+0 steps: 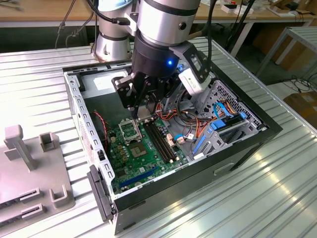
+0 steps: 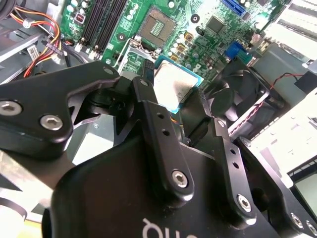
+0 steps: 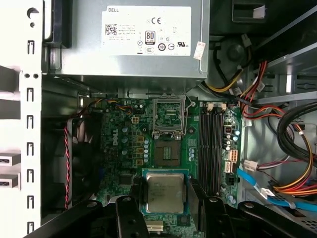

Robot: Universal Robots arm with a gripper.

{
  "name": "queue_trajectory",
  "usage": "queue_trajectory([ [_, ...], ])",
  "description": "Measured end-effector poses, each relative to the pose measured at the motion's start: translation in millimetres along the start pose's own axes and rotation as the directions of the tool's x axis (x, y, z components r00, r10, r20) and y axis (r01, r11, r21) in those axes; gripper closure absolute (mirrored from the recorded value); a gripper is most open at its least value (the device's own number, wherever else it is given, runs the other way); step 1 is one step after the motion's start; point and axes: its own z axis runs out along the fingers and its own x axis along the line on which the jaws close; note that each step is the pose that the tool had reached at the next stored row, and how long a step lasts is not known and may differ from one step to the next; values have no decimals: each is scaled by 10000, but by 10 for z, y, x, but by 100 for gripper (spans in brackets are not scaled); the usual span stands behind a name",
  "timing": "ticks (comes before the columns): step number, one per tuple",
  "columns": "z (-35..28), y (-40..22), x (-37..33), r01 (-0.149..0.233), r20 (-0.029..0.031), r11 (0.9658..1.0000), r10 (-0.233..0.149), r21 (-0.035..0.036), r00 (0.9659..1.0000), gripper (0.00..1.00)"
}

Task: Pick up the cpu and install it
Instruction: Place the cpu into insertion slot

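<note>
Gripper [image 3: 165, 188] closed on the cpu [image 3: 164, 194], a flat square chip with silver-grey metal top and teal edge, above the green motherboard [image 3: 124, 144].

A table [image 1: 277, 198] of ribbed silvery metal carries an open black computer case [image 1: 208, 171], lying on its side. At the exterior view's left, a grey plastic fixture [image 1: 29, 173] lies near the case. Behind the case stands the arm's base [image 1: 111, 47].
</note>
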Motion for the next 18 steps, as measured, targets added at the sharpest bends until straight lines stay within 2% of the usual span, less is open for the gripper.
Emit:
queue_trajectory([
  [18,80,-1,-1,0,0,10000,0,0,10000,53],
])
